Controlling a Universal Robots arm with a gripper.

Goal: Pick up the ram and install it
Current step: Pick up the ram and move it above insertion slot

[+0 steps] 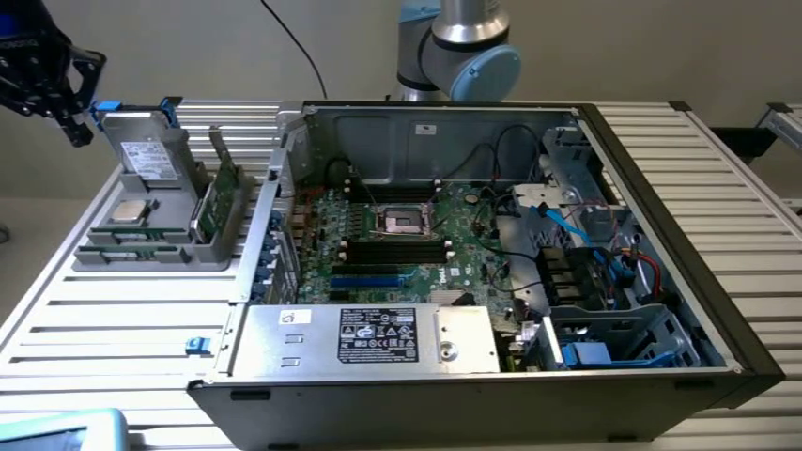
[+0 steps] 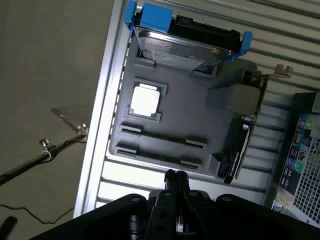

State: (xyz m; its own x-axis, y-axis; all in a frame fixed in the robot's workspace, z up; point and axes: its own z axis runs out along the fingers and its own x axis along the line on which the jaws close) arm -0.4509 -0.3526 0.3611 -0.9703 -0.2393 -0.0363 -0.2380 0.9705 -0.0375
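Observation:
My gripper [image 1: 75, 127] hangs high at the exterior view's far left, above and behind the grey parts tray [image 1: 88, 261], with its fingers pressed together and nothing between them. From the wrist, the shut gripper [image 2: 175, 176] looks down on the tray [image 2: 200, 120]. What looks like the ram [image 1: 126, 252], a thin greenish stick, lies along the tray's front slot, well below the gripper and apart from it. In the wrist view I cannot make the ram out in the tray's long slots. The black memory slots [image 1: 394, 249] with white end clips sit mid-motherboard inside the open computer case [image 1: 652, 188].
The tray also holds a hard drive in a blue carrier [image 1: 145, 141] [image 2: 180, 47], a processor chip [image 1: 130, 209] [image 2: 145, 100] and an upright green card [image 1: 220, 197] [image 2: 240, 145]. The power supply [image 1: 376, 336] lies at the case front. A cable [image 2: 45, 150] runs across the floor.

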